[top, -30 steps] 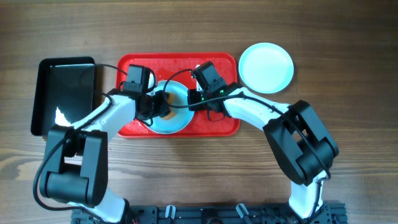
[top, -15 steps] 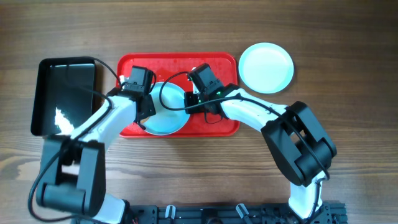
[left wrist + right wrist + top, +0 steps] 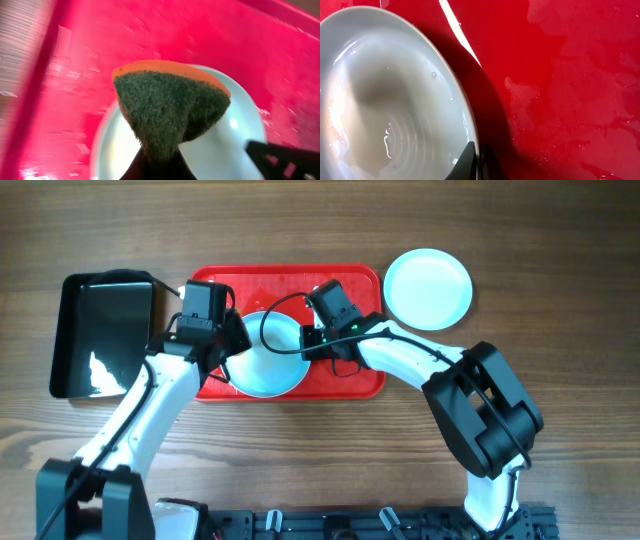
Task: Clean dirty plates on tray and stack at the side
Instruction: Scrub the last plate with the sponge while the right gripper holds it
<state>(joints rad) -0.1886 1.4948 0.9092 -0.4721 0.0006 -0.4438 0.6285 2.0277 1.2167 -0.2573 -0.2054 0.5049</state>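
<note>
The tray (image 3: pixel 350 285) holds one plate (image 3: pixel 270 372) near its front edge, with bare red behind. My right gripper (image 3: pixel 474 159) pinches the plate's right rim. My left gripper (image 3: pixel 159 161) squeezes a sponge (image 3: pixel 170 107) over its left side.

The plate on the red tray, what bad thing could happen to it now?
The right gripper pinches the plate only by its thin rim, and the plate looks wet, so it could slip out and bang onto the tray. The left gripper holds the sponge by one narrow end, so the sponge might twist or pull free when it scrubs.
</note>
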